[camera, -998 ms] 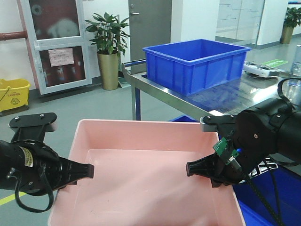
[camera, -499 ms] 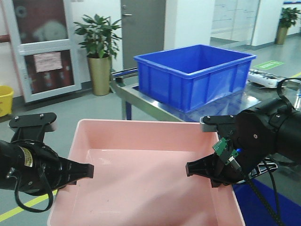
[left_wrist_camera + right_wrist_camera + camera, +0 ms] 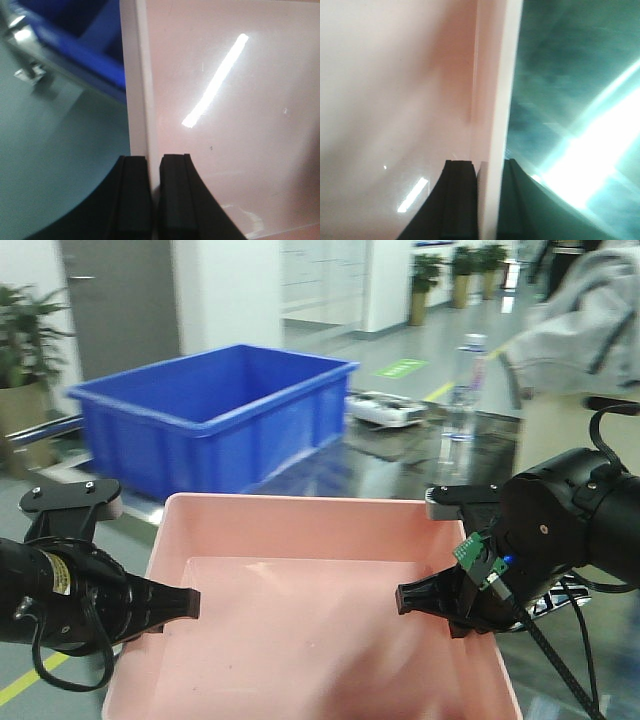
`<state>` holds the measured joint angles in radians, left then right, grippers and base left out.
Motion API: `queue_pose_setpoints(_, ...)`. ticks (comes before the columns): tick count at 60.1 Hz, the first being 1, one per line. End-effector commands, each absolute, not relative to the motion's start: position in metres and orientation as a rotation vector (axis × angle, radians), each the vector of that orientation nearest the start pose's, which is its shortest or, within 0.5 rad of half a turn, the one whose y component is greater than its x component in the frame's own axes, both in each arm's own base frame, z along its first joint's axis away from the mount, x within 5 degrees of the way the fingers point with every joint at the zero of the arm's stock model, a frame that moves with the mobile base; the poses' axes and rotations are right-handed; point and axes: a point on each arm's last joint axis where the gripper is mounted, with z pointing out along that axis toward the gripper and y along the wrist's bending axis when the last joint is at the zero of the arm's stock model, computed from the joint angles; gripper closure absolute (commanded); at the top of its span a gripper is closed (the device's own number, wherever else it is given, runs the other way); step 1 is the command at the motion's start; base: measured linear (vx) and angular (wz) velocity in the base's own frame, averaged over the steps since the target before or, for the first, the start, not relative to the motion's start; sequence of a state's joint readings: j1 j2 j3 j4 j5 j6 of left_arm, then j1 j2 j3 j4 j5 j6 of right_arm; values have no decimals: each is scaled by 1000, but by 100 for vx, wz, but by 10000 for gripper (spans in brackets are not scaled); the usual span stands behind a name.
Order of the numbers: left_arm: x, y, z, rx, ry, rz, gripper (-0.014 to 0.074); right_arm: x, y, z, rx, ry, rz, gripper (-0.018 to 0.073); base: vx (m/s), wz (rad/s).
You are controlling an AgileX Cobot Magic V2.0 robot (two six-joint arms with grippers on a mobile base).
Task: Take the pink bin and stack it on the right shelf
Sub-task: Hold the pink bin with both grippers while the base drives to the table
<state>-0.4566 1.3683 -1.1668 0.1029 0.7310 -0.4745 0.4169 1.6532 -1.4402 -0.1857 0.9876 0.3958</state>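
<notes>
The pink bin (image 3: pixel 310 640) is held up between my two arms, low in the front view. My left gripper (image 3: pixel 178 605) is shut on its left wall, and in the left wrist view this gripper (image 3: pixel 154 159) has one finger on each side of the pale rim (image 3: pixel 141 100). My right gripper (image 3: pixel 415 598) is shut on the right wall; the right wrist view shows the right gripper (image 3: pixel 487 162) pinching the rim (image 3: pixel 497 75). The right shelf (image 3: pixel 400 465), shiny grey steel, lies just beyond the bin's far edge.
A deep blue crate (image 3: pixel 215 415) stands on the shelf at the left. A white power strip (image 3: pixel 385 410) and a clear water bottle (image 3: pixel 462 390) sit further back. A grey jacket (image 3: pixel 570 330) hangs at the far right. A yellow floor line (image 3: pixel 20 680) shows at the lower left.
The whole background has swept to the left: the blue crate slid left, the door moved to the left and the yellow bucket left the view. Both grippers and the bin kept their places.
</notes>
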Motion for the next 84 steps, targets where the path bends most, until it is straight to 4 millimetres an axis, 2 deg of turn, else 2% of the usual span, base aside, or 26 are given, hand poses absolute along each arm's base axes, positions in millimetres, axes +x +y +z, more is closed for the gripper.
queue_pose_setpoints(1,264,-128,362,41,2261,-424,575,326,128,339,-146,2520,52,475,20,-77)
queue_pose_setpoints(39,264,-128,362,41,2261,-424,575,326,128,339,-145,2521,52,475,17,-63)
queue_pose_setpoints(84,264,-128,362,41,2261,-424,575,326,128,339,-146,2520,52,475,13,-19)
